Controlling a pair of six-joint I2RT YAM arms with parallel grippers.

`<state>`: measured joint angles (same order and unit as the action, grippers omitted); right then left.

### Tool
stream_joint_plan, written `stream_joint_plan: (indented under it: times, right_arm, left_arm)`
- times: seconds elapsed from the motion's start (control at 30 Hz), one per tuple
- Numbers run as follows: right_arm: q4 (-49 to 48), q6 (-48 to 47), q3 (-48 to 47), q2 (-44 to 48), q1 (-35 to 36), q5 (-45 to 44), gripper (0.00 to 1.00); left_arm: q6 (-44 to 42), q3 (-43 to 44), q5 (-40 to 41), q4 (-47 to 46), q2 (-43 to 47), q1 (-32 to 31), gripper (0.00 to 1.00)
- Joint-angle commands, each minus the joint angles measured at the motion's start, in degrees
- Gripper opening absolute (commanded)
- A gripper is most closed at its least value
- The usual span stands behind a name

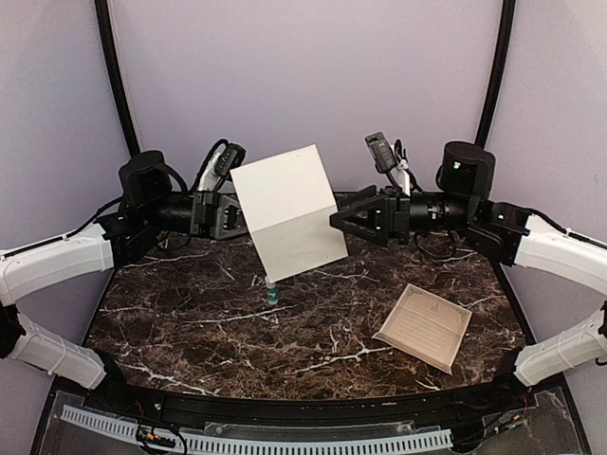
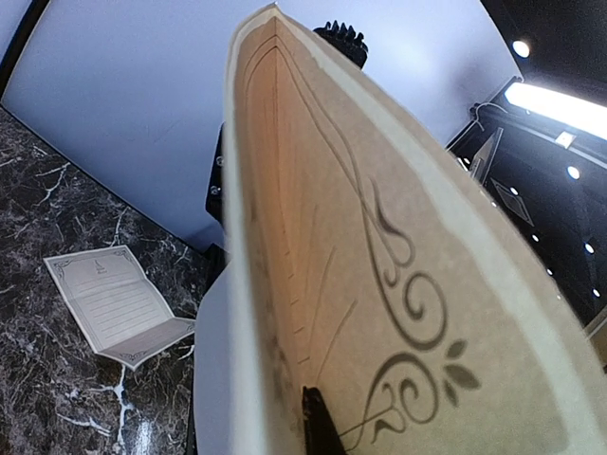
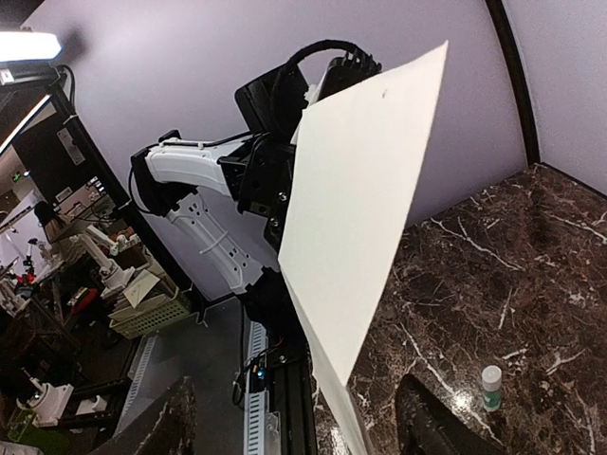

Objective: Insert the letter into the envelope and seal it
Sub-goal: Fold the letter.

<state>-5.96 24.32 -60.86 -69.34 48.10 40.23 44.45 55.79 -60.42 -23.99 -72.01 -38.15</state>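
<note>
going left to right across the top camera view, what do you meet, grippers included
left arm's black two-finger gripper → pale cream rectangular paper envelope, held aloft → right arm's black two-finger gripper → tan creased paper letter lying on the dark marble table. small green-and-white tube left out: it sits below the envelope's span.

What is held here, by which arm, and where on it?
The envelope, held by the left gripper at the edge on that arm's side. The right gripper is open at the opposite edge.

Robotics lab: cluttered workbenches (image 3: 66, 313) are crowding beside the purple backdrop (image 1: 303, 76), a strip light (image 3: 24, 45) glowing overhead.
</note>
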Motion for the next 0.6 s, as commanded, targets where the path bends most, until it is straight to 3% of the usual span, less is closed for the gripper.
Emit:
stream_joint_plan:
  times: [0.0, 0.3, 0.47, 0.57]
  right_arm:
    - [-2.19, -1.03, -2.64, -1.44, 0.42, 2.62, 0.62]
    - [-4.5, 0.51, -2.62, -2.66, 0.7, 3.28, 0.39]
    - [-7.41, 2.07, -1.09, -2.98, 0.77, 3.3, 0.33]
    - [-7.52, 2.41, -1.1, -3.71, 0.71, 3.87, 0.25]
  left_arm:
    - [0.61, -0.76, -1.76, -1.91, 0.67, -0.23, 0.0]
    - [0.62, -0.65, -2.65, -1.74, -0.33, -0.25, 0.0]
    - [-0.04, -0.77, -3.58, -1.09, -0.89, -0.25, 0.0]
    - [-0.72, -1.03, -3.12, -1.12, -0.52, -0.26, 0.0]
